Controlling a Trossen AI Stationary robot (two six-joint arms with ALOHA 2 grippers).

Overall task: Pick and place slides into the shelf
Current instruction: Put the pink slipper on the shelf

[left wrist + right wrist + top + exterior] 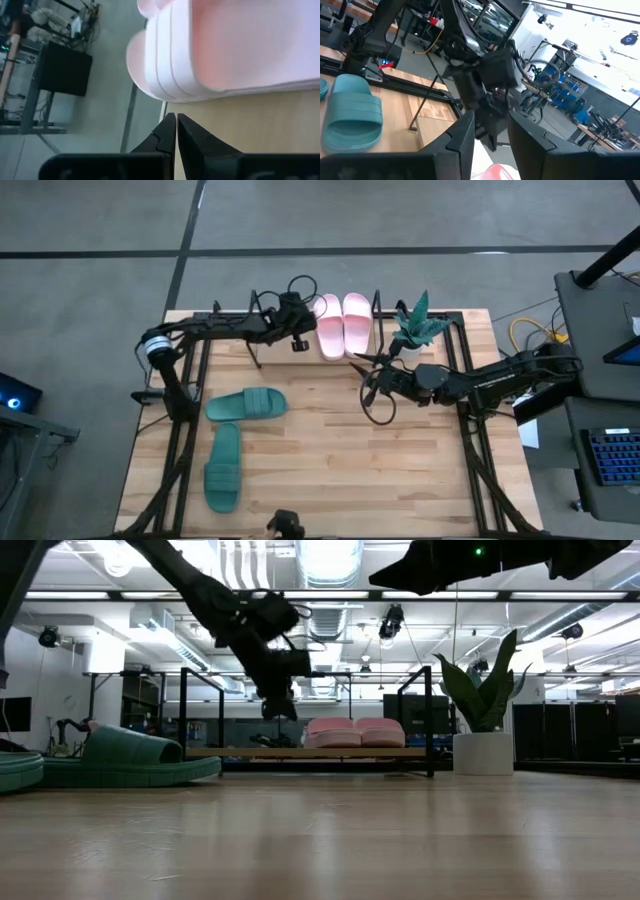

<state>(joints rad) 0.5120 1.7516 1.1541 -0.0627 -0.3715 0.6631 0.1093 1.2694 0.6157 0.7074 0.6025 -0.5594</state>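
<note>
Two pale pink slides (342, 323) side by side on the shelf (377, 308) at twelve o'clock, two dark green slides (246, 405) at eight o'clock on the worktop (340, 470), one potted plant (416, 326), two robot arms

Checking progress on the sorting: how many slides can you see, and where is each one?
4. Two pink slides sit side by side on the shelf. One green slide lies on the table's left side, another green slide nearer the front edge. None seems hidden.
</note>
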